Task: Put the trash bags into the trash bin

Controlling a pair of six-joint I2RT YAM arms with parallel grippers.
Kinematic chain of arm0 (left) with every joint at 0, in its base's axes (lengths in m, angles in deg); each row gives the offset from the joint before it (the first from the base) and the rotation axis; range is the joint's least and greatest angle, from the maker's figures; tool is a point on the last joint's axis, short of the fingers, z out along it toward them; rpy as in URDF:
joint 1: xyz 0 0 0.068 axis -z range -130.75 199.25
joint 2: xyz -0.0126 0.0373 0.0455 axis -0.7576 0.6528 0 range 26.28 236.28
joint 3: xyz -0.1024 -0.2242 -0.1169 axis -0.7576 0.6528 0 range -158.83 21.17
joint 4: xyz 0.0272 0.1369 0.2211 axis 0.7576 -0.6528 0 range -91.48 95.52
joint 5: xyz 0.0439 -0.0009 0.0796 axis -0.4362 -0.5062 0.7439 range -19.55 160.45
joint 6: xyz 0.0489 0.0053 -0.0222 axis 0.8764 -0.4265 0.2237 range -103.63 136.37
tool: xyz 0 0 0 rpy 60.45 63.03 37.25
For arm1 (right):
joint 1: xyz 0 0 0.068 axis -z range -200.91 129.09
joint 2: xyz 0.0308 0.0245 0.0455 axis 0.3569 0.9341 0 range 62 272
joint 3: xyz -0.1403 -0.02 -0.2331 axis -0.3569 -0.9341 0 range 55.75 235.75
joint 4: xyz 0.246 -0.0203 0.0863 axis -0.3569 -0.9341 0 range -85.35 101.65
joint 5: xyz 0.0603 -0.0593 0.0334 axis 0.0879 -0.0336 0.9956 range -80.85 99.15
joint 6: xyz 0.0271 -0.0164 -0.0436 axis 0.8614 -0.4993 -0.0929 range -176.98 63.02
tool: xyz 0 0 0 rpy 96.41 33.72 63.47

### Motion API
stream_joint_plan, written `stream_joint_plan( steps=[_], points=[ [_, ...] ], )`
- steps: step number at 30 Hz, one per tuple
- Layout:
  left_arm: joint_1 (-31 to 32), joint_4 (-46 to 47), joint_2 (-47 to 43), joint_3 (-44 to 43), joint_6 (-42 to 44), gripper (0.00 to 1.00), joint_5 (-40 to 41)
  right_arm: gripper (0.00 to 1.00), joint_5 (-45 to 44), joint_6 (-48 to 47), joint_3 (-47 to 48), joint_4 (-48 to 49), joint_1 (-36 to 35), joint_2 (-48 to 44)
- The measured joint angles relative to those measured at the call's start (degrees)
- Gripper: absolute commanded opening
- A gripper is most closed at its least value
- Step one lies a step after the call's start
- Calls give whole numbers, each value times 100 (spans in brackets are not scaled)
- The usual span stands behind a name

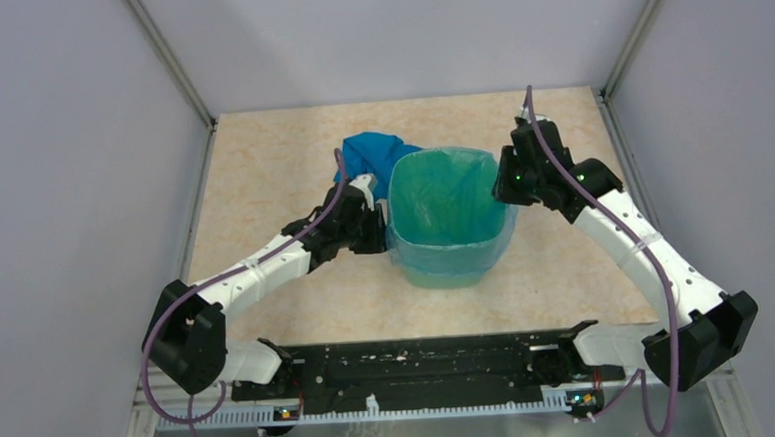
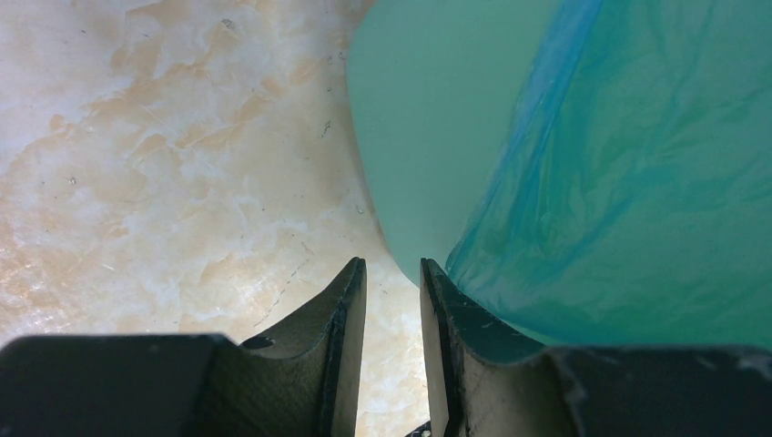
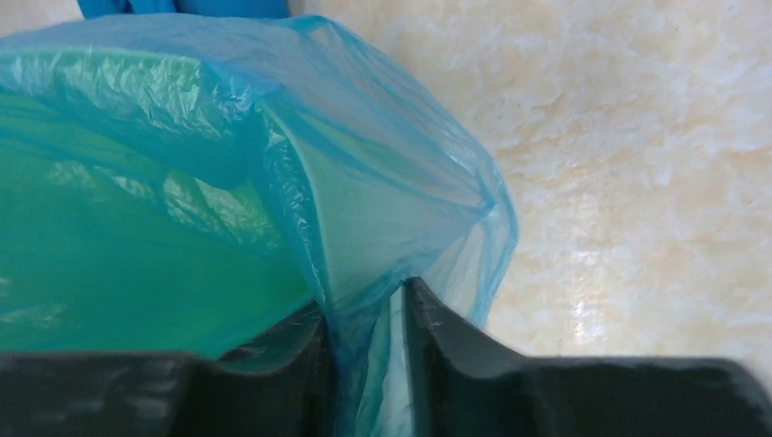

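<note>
Trash bag [image 1: 443, 201] seated inside trash bin [image 2: 419, 137] mid-worktop [image 1: 271, 175], film folded out over rim. Film at right rim loose between right pincer's parted jaws, likely for pulling down over wall. Left pincer [image 2: 393, 269] narrowly parted, empty, just beside left wall, apparently for bracing.

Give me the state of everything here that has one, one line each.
trash bin: upright, lined.
trash bag: inside the bin, edge folded over the rim.
blue bundle: crumpled, behind the bin.
left gripper: narrowly open beside the bin wall, nothing between its jaws.
right gripper: partly open around the trash bag's edge.
</note>
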State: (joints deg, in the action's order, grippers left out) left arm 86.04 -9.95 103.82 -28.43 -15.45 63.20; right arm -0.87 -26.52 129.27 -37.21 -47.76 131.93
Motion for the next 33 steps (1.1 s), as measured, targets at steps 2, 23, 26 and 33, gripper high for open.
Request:
stream_joint_plan(
  steps=[2, 23, 26, 33],
  points=[
    [0, 0, 0, 0, 0, 35, -4, 58, 13, 9, 0, 2, -2, 2],
    [-68, -492, -168, -229, 94, 50, 623, 99, 219, -249, 529, -44, -2, -691],
    [-192, -748, -422, -398, 186, 62, 863, 99, 214, -332, 597, -44, -2, -844],
    [-492, -1379, -1093, -1303, 498, 85, 1405, 99, 219, -459, 621, -35, -2, -1145]
  ],
)
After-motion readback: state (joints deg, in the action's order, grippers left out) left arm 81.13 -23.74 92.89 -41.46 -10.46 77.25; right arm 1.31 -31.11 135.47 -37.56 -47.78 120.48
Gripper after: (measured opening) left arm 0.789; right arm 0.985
